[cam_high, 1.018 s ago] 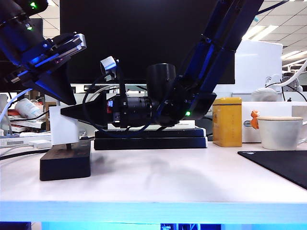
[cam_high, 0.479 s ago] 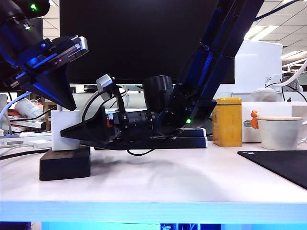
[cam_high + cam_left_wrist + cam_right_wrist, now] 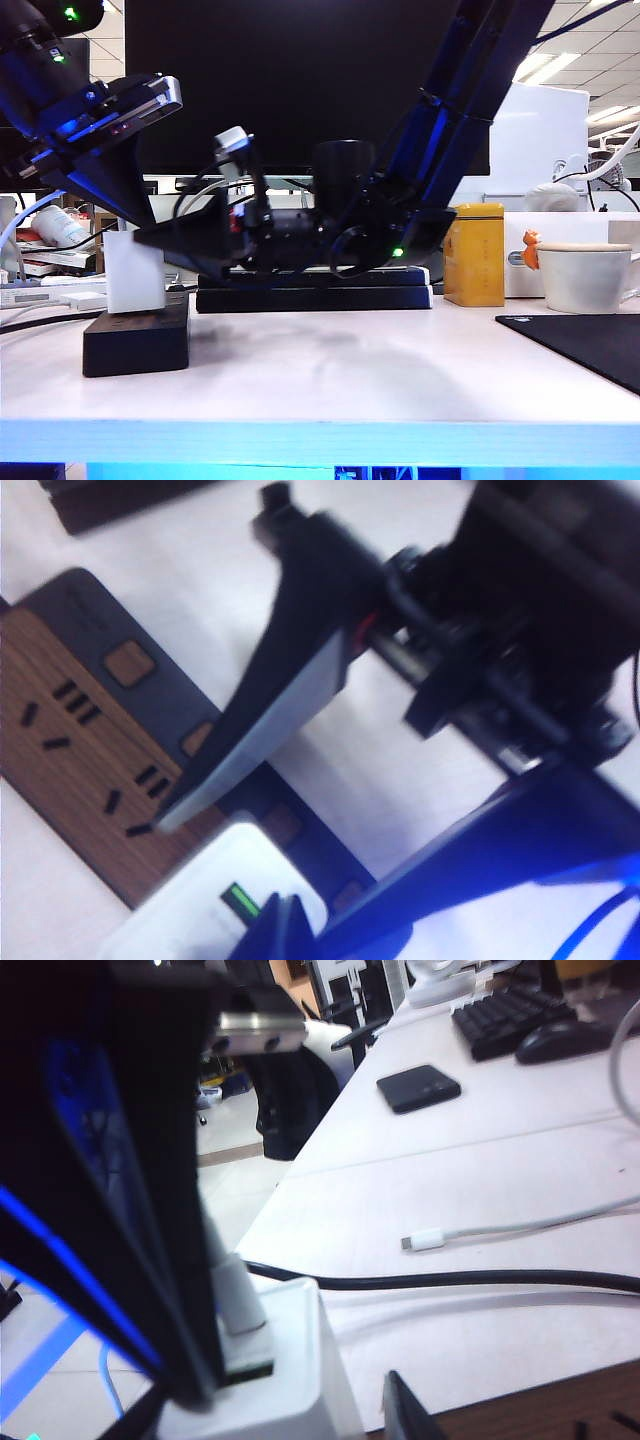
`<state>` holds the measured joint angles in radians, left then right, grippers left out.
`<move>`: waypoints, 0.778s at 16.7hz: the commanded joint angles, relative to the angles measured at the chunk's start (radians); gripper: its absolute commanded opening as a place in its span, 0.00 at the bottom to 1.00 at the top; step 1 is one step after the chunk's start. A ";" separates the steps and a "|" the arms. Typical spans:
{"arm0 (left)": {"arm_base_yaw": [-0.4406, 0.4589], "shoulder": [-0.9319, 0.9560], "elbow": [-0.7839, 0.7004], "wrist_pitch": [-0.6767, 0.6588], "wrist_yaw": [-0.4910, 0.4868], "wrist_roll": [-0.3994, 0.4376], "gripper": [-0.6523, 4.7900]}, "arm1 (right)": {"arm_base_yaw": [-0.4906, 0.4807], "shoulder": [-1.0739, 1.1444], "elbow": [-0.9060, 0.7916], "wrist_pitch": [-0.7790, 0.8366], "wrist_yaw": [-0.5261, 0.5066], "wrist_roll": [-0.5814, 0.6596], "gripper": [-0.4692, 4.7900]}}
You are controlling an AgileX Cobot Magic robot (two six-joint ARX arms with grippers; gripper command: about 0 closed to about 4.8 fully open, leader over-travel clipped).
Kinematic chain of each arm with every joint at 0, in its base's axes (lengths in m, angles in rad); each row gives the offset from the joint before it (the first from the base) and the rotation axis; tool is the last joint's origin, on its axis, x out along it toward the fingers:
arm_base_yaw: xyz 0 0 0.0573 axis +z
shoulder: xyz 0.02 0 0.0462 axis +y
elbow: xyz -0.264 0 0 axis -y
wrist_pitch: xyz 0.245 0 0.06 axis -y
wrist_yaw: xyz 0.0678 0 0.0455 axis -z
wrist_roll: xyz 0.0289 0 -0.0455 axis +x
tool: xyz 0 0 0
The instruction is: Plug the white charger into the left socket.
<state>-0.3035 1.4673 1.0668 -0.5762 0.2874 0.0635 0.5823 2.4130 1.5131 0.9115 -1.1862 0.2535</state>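
Exterior view, at about nine o'clock: the white charger (image 3: 135, 273) stands upright on the top face of the black power strip (image 3: 136, 342), apparently seated or nearly seated at the left socket; the slots under it are hidden, so I cannot tell how deep the prongs sit. The left claw (image 3: 125, 200) comes down on it from ten o'clock with its jaws clenched; its tip meets the charger's top, pressing rather than grasping.

Toward the centre, the right claw (image 3: 150, 236) reaches across level from three o'clock, its tip just beside the charger's upper edge. Whether its jaws are released or closed the views do not make plain. The left wrist view shows one grey-faced finger (image 3: 270, 710) slanting over the strip's wood-grain face (image 3: 70, 780), above open slots (image 3: 75, 702), with the charger (image 3: 215, 905) at six o'clock.

Risks, as I judge them:
- A sideways brush from the right claw could tilt a charger that is not fully home, bending the prongs.
- Off-centre pressure from the left claw could tip the block, or slide the strip along the surface (image 3: 330, 370).
- The two claws are crowded together and could collide.
- In the right wrist view the charger stands right against the dark finger, so it could snag.
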 commanded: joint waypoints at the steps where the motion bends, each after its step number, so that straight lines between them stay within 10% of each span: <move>1: 0.002 0.014 -0.016 -0.080 -0.041 0.008 0.11 | -0.020 -0.012 0.005 0.083 -0.012 0.080 0.59; 3: 0.002 0.014 -0.016 -0.080 -0.040 0.008 0.11 | -0.033 -0.012 0.005 0.160 -0.025 0.146 0.58; 6: 0.002 0.014 -0.016 -0.080 -0.040 0.008 0.11 | -0.037 -0.012 0.005 0.228 -0.029 0.192 0.10; 13: 0.002 0.014 -0.016 -0.081 -0.040 0.008 0.11 | -0.013 -0.010 0.005 0.214 -0.021 0.158 0.09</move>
<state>-0.3031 1.4670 1.0668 -0.5800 0.2840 0.0635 0.5575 2.4115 1.5154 1.1316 -1.2079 0.4355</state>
